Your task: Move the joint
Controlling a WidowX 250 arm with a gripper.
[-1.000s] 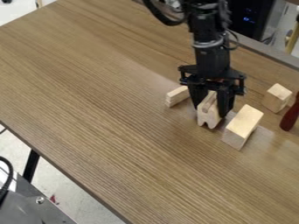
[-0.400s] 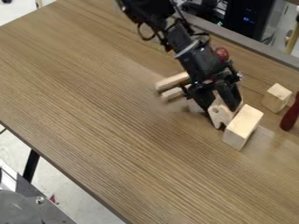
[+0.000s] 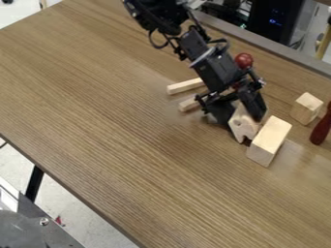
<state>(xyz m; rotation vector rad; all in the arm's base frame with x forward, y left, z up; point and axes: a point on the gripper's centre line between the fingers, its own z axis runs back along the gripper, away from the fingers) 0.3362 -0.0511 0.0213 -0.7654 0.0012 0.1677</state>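
Note:
The gripper [image 3: 244, 115] hangs low over the right half of the table, tilted, with its fingertips on either side of a pale wooden joint piece [image 3: 242, 127] that has a notch and a small hole. The fingers are shut on this piece, whose notched end faces the camera. Its right side is close to a rectangular wooden block [image 3: 269, 141]; whether they touch, I cannot tell. The arm covers part of the piece's rear.
Two light sticks [image 3: 185, 86] lie left of the gripper, partly behind the arm. A smaller block [image 3: 306, 108] and a dark red handle [image 3: 321, 130] are at the right, and a red ball [image 3: 244, 60] is behind the arm.
The arm has swung from upright to a slant, and the joint piece has turned and shifted slightly right. The sticks at the left have spread apart, and the red ball has come into sight.

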